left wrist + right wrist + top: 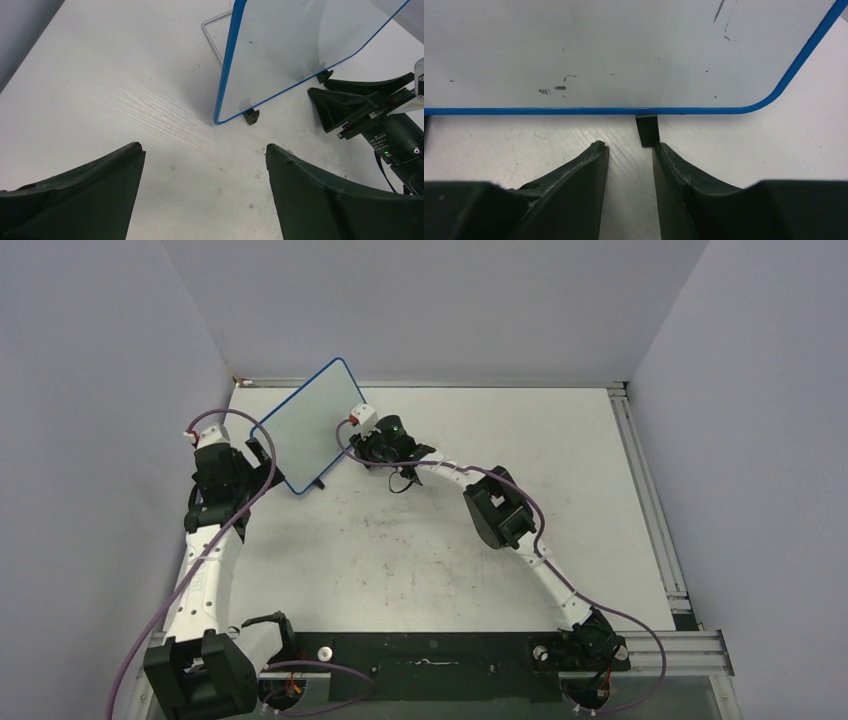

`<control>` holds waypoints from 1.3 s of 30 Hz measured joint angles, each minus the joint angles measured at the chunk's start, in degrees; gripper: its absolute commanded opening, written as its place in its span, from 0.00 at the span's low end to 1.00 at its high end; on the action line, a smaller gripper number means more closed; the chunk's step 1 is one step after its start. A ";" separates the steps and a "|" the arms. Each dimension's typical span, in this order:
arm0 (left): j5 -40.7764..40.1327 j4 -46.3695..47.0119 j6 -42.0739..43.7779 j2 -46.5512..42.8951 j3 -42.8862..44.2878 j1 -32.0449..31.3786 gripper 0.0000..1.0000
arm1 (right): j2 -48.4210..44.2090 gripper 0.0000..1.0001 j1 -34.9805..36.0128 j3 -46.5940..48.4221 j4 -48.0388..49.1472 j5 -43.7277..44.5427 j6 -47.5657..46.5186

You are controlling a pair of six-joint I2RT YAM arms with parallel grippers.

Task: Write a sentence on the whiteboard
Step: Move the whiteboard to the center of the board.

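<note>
Left fingers [85, 195] stood wide open, empty, near the whiteboard [280, 50]. Right fingers [574, 190] were only a little open, holding nothing, just by its black foot [647, 130]. From above, it stood on the desk [450, 540]. A bump could tip it.

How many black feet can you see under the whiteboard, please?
2. The near foot sits under the whiteboard corner; the far foot is farther along its lower edge. Others may be hidden.
</note>
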 measured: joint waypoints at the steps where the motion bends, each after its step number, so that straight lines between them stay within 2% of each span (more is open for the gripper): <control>1: 0.00 0.02 0.00 -0.02 0.00 0.02 0.90 | 0.20 0.39 0.00 0.35 -0.20 0.02 -0.02; 3: 0.00 0.00 0.02 -0.02 0.00 0.04 0.91 | 0.79 0.46 0.00 1.22 -0.13 0.04 -0.11; 7: 0.00 0.02 0.02 -0.02 0.00 0.20 0.91 | 0.94 0.52 -0.02 1.68 -0.20 0.72 -0.63; 17: 0.13 0.04 0.02 -0.02 0.00 0.94 0.91 | 3.52 0.55 -0.85 5.16 0.48 0.33 1.14; 26: 0.92 0.07 0.02 -0.02 0.00 1.16 0.92 | 4.59 0.42 -0.59 6.78 0.37 -0.42 1.73; 33: 1.11 0.07 0.02 -0.07 0.00 1.16 0.92 | 4.59 0.38 0.35 6.75 0.57 0.79 -0.42; 39: 1.11 0.09 0.02 -0.50 0.00 1.16 0.92 | 4.59 0.20 0.35 6.75 0.70 2.05 -1.36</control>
